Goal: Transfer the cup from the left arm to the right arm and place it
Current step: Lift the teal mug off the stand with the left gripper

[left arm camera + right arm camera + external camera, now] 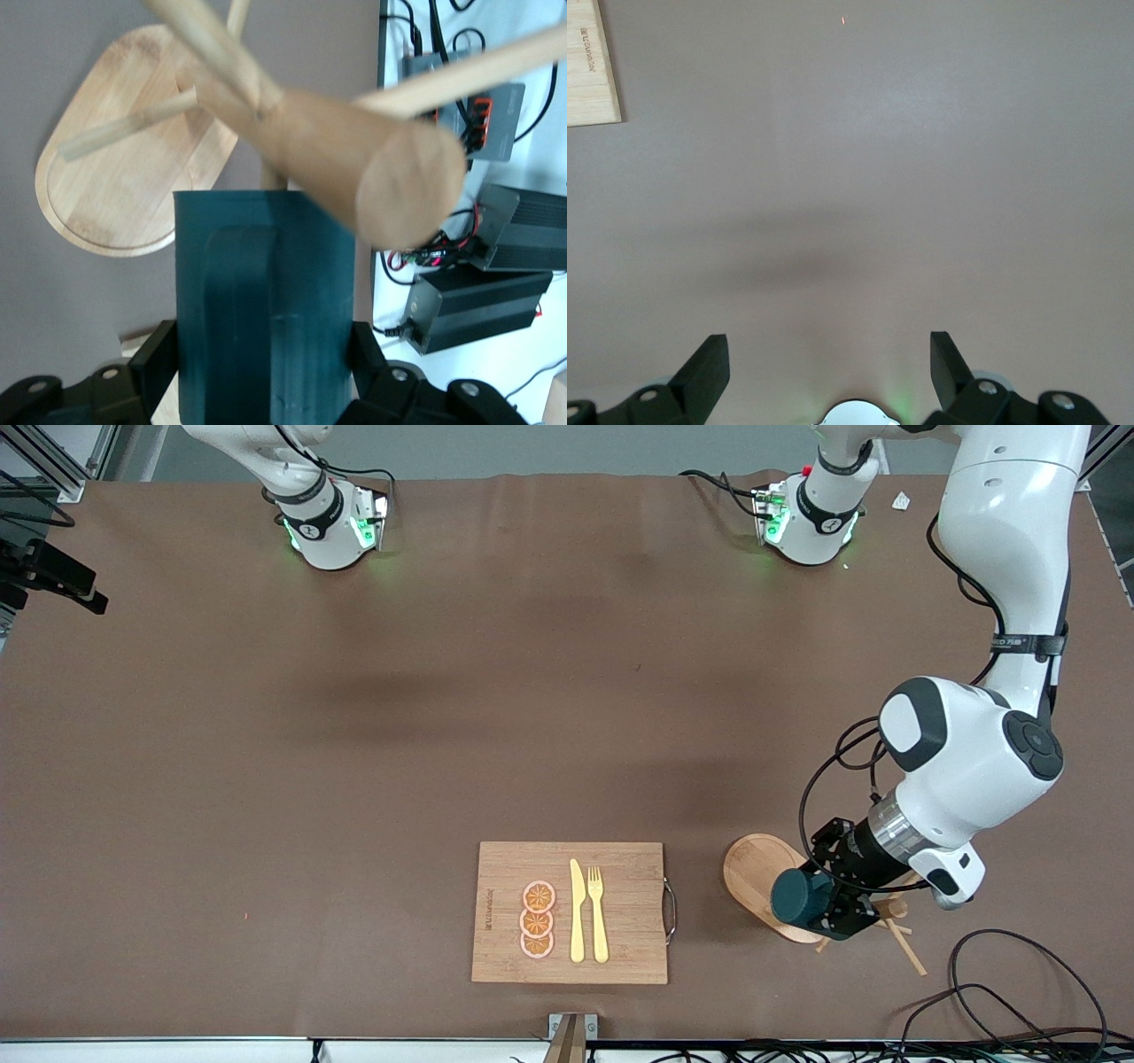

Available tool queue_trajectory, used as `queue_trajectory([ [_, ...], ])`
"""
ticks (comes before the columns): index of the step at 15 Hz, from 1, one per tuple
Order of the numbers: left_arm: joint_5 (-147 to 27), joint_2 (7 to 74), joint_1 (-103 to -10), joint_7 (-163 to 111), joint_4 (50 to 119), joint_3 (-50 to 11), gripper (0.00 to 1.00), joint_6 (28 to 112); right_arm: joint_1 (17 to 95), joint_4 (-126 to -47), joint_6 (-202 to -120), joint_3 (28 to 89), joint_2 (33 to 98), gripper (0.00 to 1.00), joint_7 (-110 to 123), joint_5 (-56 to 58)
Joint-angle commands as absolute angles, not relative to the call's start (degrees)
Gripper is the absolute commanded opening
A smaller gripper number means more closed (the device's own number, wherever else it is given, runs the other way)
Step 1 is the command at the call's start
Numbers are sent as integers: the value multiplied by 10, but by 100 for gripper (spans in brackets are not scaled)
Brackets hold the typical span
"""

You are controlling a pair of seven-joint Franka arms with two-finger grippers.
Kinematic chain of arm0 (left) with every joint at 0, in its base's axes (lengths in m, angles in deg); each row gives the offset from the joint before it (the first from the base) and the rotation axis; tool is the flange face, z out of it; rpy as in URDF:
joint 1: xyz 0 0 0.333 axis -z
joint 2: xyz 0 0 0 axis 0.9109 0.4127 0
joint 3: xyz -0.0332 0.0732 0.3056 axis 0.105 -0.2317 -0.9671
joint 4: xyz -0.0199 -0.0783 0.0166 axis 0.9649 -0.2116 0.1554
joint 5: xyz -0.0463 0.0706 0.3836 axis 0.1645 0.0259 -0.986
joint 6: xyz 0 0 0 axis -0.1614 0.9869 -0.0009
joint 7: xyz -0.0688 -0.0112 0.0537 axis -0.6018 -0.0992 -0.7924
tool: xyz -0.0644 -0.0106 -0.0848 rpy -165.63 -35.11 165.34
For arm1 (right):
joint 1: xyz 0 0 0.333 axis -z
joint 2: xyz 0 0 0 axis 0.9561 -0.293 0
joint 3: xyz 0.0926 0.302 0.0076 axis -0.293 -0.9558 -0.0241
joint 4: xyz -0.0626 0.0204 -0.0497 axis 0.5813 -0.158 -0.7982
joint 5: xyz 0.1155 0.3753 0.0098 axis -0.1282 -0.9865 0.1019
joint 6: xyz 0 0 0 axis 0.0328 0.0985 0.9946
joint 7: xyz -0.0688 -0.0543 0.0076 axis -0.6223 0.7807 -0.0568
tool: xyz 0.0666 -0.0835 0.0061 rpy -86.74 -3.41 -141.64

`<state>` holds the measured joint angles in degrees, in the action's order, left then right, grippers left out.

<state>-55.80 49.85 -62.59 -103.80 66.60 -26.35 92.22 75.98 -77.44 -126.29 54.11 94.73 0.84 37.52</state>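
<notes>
- Brown matting covers the whole table [354,735], and I see both arm bases along its robot-side edge.
- My left gripper [819,908] is clamped on the dark teal cup [802,896]; in the left wrist view the fingers [152,367] press both sides of the ribbed wall, with the cup's handle [237,319] facing the camera.
- I see the cup held lying sideways over the oval base of the wooden peg rack [762,881], which stands near the camera-side edge toward the left arm's end of the table.
- Rack pegs [354,168] cross just above the cup in the left wrist view.
- My right gripper [828,372] waits over bare table, its fingers wide apart and holding nothing.
- A bamboo cutting board [620,957] lies at the middle of the camera-side edge, carrying three orange slices [537,919], a yellow knife [577,912] and a yellow fork [598,917].
</notes>
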Motion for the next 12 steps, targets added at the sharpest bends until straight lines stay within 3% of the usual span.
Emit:
queue_trajectory([
  [1, -547, 495, -629, -1040, 655, -238, 48, 924, 762, -775, -1266, 537, 949, 100, 11, 381],
  [6, -556, 474, -612, -1038, 657, -194, 48, 920, 762, -774, -1266, 537, 949, 100, 11, 381],
  [12, -683, 473, -497, -1082, 661, -193, 48, 919, 763, -773, -1262, 537, 949, 100, 10, 381],
])
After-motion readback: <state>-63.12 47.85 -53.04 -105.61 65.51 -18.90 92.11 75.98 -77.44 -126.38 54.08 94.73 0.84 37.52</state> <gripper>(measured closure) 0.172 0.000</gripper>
